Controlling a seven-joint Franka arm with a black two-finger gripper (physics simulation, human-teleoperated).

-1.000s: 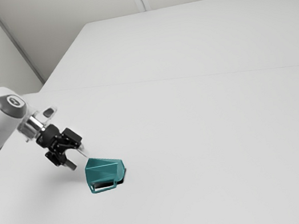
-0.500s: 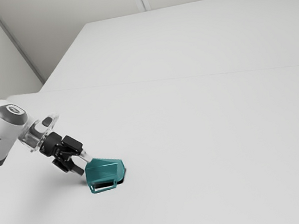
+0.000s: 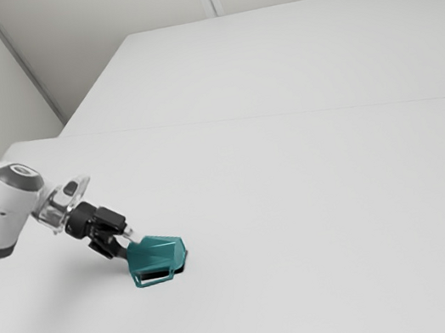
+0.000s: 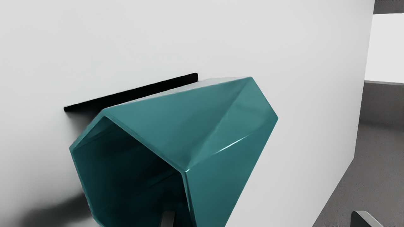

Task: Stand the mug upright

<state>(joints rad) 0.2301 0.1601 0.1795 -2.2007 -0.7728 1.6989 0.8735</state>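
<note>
Steadily closer, the fingers [image 4: 168, 219] have come to the mouth of the tipped mug [image 3: 158, 252]

Over the last second the arm [image 3: 1, 205] has brought its fingers down and inward, from a small gap to right at the open end, while the mug shows no clear shift. It lies on its side on the counter [image 3: 301, 221], mouth toward the arm, base toward the exterior view's right, handle [image 3: 155, 283] out on the side away from the counter's far edge.

The fingers stand wide open and grip nothing. In the wrist view one overlaps the dark mouth and the other is well outside the wall, so the rim [image 4: 143, 143] looks set to pass between them; how deep the first one reaches, I can't tell. I judge this to be lining up for a grasp of the wall. Closing too shallow might let the slanted facets slip or roll.

Past the base, the counter runs on broadly, giving room to swing the mug up. The wrist view has a counter edge beyond the outer finger, with grey floor [image 4: 375, 170] past it.
</note>
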